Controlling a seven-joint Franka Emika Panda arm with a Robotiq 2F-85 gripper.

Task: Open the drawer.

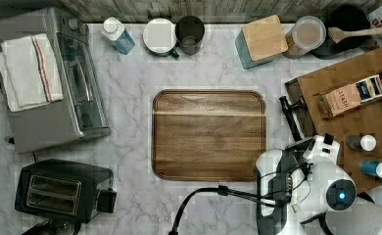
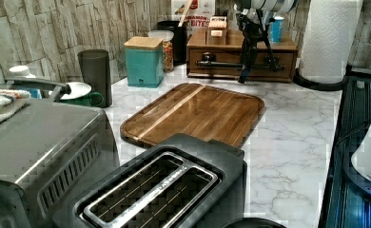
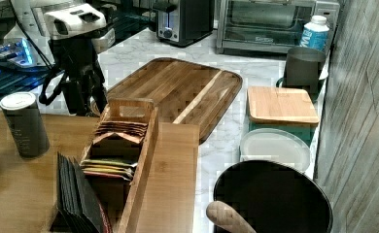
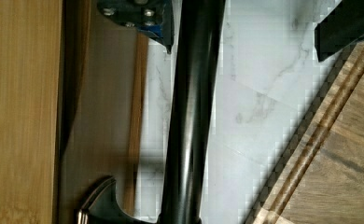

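The drawer (image 2: pixel 221 72) sits at the bottom of a small wooden cabinet (image 2: pixel 198 39) at the left view's far end. Its long black bar handle (image 2: pixel 219 63) runs across the front. In the top view the handle (image 1: pixel 291 117) lies beside the cabinet's left edge, with a narrow strip of drawer (image 1: pixel 297 100) showing past the cabinet top. My gripper (image 2: pixel 252 71) hangs over the handle's right half in the left view. The wrist view shows the gripper (image 4: pixel 241 46) open. One finger (image 4: pixel 143 18) stands between the bar (image 4: pixel 194 116) and the drawer front (image 4: pixel 105 116), the other finger (image 4: pixel 348 25) on the bar's far side.
A dark wood cutting board (image 1: pixel 208 134) lies on the marble counter just left of the handle in the top view. A tea box (image 1: pixel 350 95) and two cans (image 1: pixel 368 143) stand on the cabinet top. A paper towel roll (image 2: pixel 328 40) is beside the cabinet. Toaster (image 1: pixel 61 188) and toaster oven (image 1: pixel 57 78) are far left.
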